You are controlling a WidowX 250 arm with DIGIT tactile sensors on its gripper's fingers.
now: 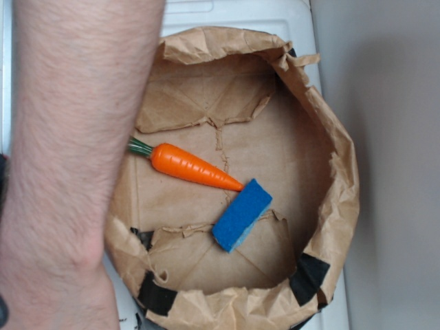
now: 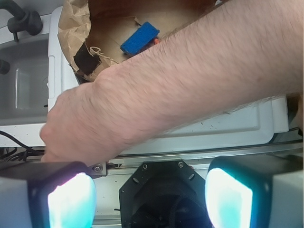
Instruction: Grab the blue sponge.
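In the wrist view, the gripper (image 2: 149, 199) was seen spread wide and grasping nothing, its two glowing fingers (image 2: 71, 202) well apart at the bottom edge. Just beyond it a bare human forearm (image 2: 190, 80) was stretched across the white counter (image 2: 228, 126), blocking the line toward the target. Farther off, the blue sponge (image 2: 139, 37) was lying flat on the floor of a crumpled brown paper bag (image 1: 340, 206), touching the tip of an orange carrot (image 1: 192, 167).

The reach was judged not yet begun. A sound approach would be made only once the arm was withdrawn, by being lowered over the bag's rim from above, with the jaws set across the sponge's narrow width and kept off the carrot's tip.

Much was obscured. The carrot's green stem was partly covered by the forearm in the exterior view, the bag's left wall was hidden, and the gripper was not visible there at all. The forearm was in focus.
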